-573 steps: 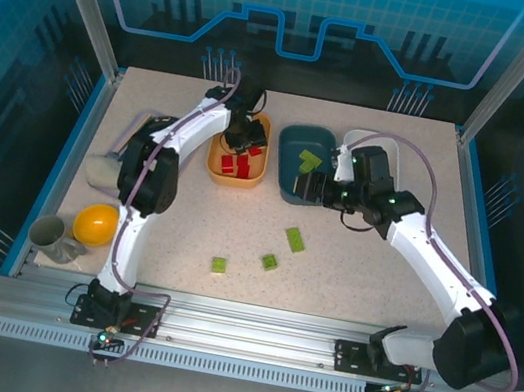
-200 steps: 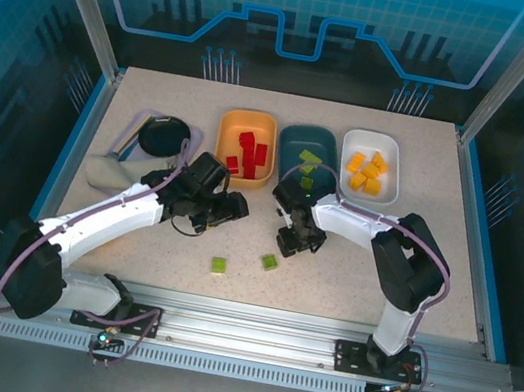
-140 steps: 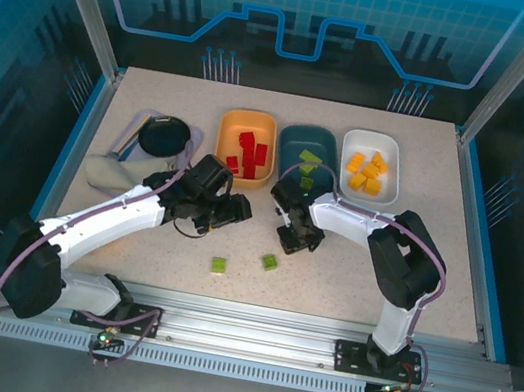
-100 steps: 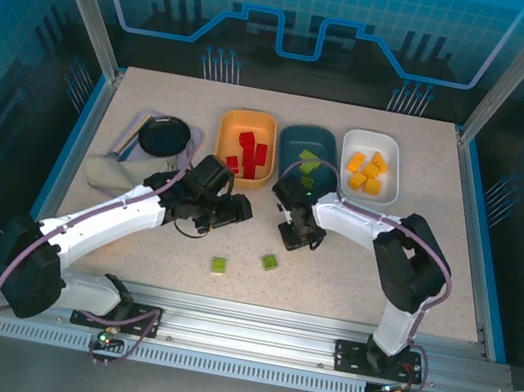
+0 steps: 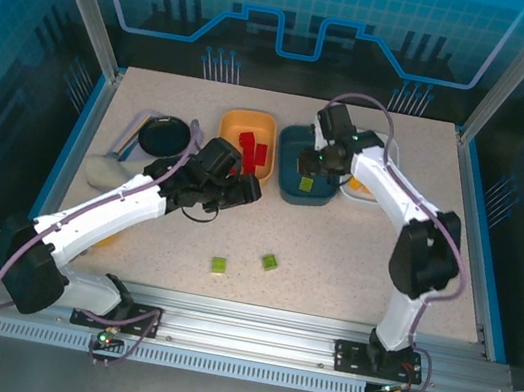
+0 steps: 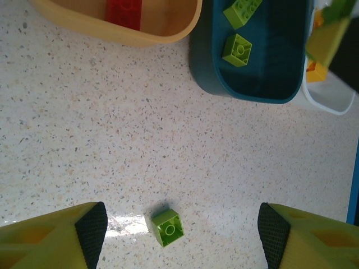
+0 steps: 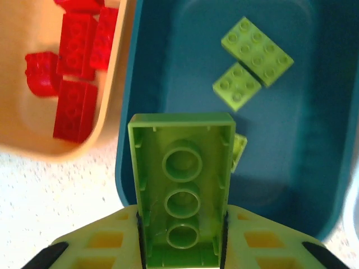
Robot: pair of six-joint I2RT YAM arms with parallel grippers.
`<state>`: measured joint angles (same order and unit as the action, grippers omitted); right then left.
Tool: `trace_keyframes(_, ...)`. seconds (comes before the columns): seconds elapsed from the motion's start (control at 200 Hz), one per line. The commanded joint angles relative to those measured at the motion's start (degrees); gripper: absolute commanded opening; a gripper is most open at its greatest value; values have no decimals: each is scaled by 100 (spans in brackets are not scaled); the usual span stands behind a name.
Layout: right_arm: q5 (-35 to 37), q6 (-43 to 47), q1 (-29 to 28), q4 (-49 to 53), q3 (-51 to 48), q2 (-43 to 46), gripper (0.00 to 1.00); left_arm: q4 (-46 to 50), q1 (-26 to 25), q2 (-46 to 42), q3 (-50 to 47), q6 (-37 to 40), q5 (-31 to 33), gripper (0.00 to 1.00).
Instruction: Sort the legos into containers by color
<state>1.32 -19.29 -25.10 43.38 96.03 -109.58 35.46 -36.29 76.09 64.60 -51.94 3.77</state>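
An oblong green brick (image 7: pixel 180 168) is clamped hollow-side-up in the right gripper (image 7: pixel 180 249), long axis along its fingers (image 7: pixel 104 246), above the teal tub (image 7: pixel 303 185).

The oblong green brick (image 7: pixel 182 202) between my right fingers (image 7: pixel 106 242) hides most of a small green brick (image 7: pixel 239 150) at its three o'clock.

The left tub (image 5: pixel 245 120), the middle tub (image 5: pixel 289 145) and the right tub (image 6: pixel 331 103) are set side by side at the back of the desk (image 5: pixel 352 263). A round plate (image 5: pixel 163 136) is placed left of them. One square brick (image 5: pixel 219 266) is left on the desk in front, with a second square brick (image 5: pixel 271 262) to its right. An oblong brick (image 7: pixel 180 185) is held in the right claw (image 7: pixel 180 224) above the middle tub.
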Motion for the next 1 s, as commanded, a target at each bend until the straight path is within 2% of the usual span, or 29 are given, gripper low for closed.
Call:
trace_keyframes(0.0,-578,-91,123,513,748,-824,29,239,-27,99,164,149,194,75)
trace_keyframes(0.215,-786,-275,166,848,1729,-1879,32,394,-34,-52,41,66,273,75)
trace_keyframes(0.46,-850,-270,167,926,1810,-1964,53,613,-31,-19,-58,-47,201,75)
trace_keyframes(0.595,-719,-233,164,886,1617,-1541,56,787,-34,80,-66,-82,164,75)
trace_keyframes(0.75,-421,-208,100,456,887,-542,55,982,-22,142,-35,-63,187,75)
trace_keyframes(0.995,83,-39,-314,-815,-1575,1544,55,885,-42,536,-4,-78,-393,74)
